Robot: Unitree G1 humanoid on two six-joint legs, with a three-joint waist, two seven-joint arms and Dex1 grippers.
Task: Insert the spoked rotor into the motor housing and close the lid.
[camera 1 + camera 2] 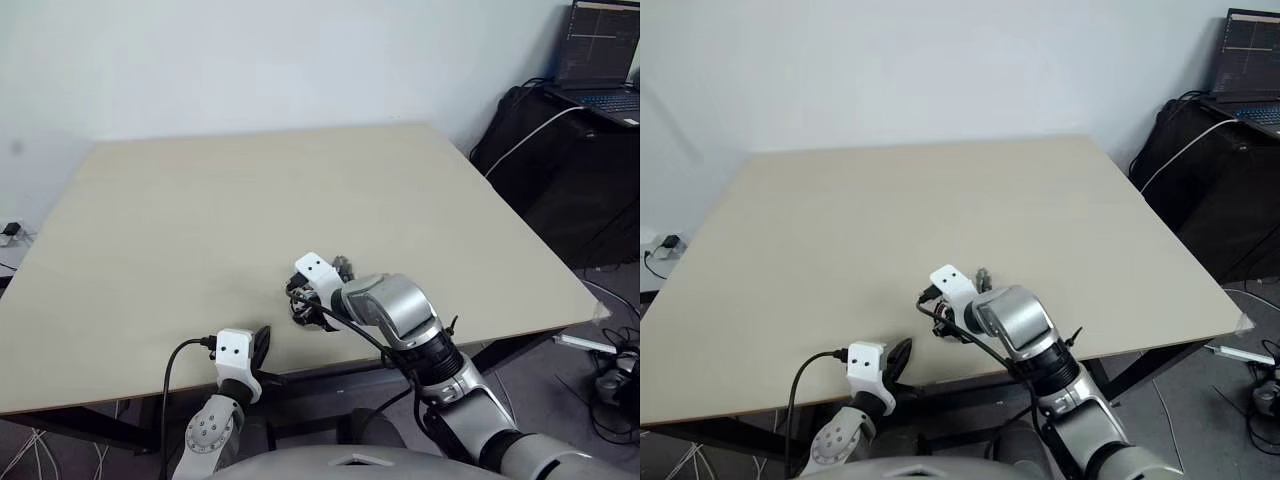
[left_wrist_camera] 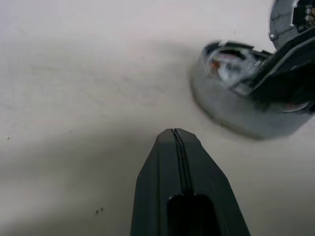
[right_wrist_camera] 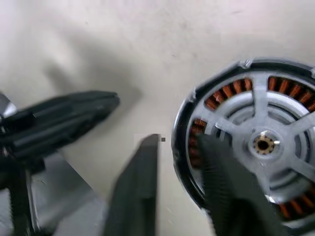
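The motor housing sits on the table near its front edge, copper windings showing inside. The spoked rotor lies in it, silver spokes and hub facing up. A gray disc, apparently the lid, stands tilted up at the housing's far side. My right gripper points down over the housing's near rim, one finger outside and the other finger over the rotor, apart with a gap. My left gripper is shut and empty, resting low just left of the housing.
The tan table stretches away bare behind the housing. Its front edge runs just under both grippers. Off the table's right stand a black case and an open laptop.
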